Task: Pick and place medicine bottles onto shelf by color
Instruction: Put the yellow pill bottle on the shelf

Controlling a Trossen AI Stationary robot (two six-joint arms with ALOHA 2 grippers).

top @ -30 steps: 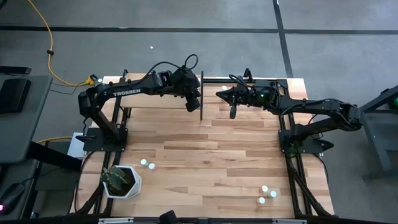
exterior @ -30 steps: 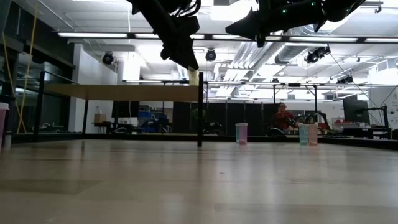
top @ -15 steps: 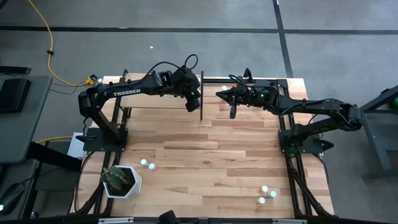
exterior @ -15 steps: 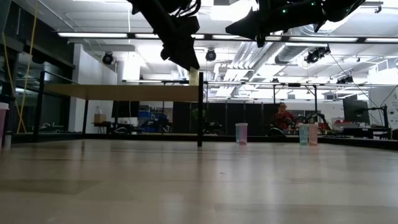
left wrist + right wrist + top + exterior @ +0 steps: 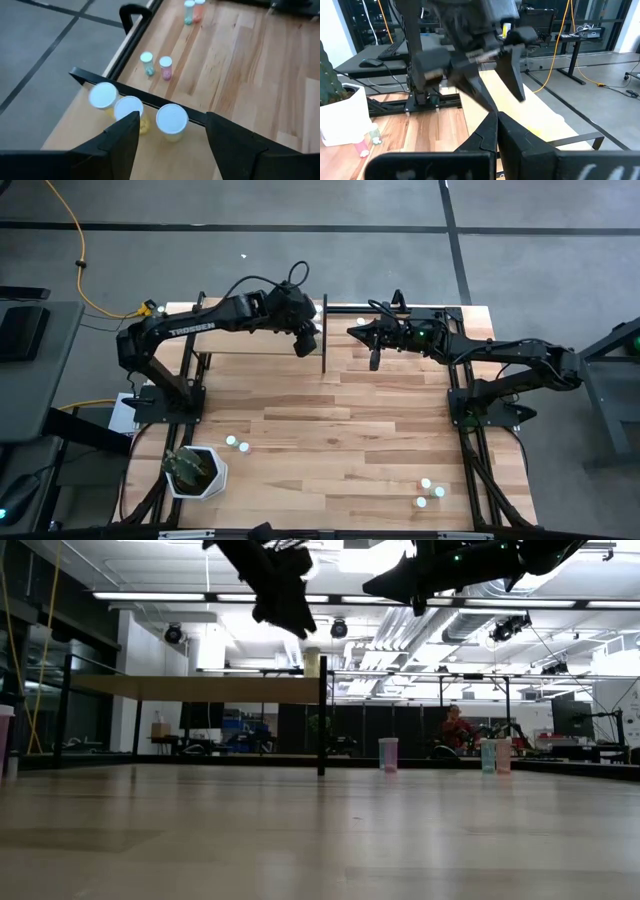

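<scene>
The shelf [image 5: 250, 342] is a light-wood board on black posts at the far left of the table. Three yellow, white-capped medicine bottles [image 5: 172, 120] [image 5: 128, 109] [image 5: 103, 96] stand on its right end, by the edge. My left gripper [image 5: 172, 145] hovers open just above them [image 5: 308, 345], touching none. My right gripper [image 5: 496, 125] is shut and empty, held level in the air right of the shelf [image 5: 352, 330]. More bottles stand on the table: two at the near left [image 5: 237, 444] and three at the near right [image 5: 428, 491].
A white pot with a green plant [image 5: 195, 470] stands at the near left corner. Four bottles stand by the far edge, under my right arm. A black shelf post [image 5: 322, 715] rises at the shelf's right end. Bare planks lie in the table's middle.
My left gripper has risen from the yellow bottle at the shelf's right end. The bottle stays standing on the shelf.
</scene>
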